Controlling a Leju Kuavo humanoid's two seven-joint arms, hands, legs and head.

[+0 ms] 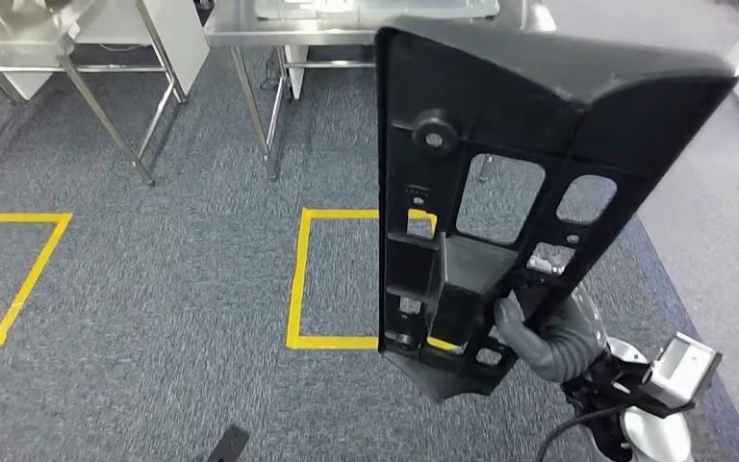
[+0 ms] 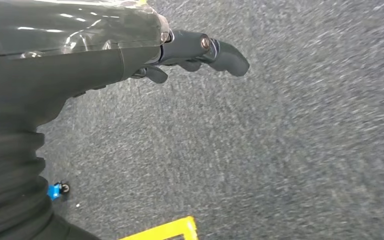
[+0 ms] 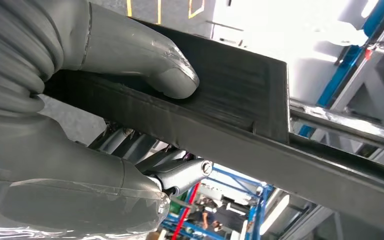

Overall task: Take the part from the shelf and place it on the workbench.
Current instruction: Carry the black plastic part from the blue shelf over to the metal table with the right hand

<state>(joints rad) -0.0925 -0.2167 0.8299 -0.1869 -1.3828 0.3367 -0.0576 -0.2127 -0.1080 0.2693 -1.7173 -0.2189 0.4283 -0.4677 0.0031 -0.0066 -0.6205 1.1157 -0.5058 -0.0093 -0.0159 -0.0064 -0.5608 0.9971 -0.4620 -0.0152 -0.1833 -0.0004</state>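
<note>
right hand [image 1: 539,332] grasps the black plastic part [image 1: 510,173] low, so it could tip; left hand [image 2: 200,52] hangs empty, fingers loosely curled.

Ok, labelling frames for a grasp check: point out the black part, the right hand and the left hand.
black part [image 1: 486,115], head view, upper panel.
right hand [image 1: 548,337], head view, ribbed cover.
left hand [image 2: 105,55], left wrist view, palm.
</note>
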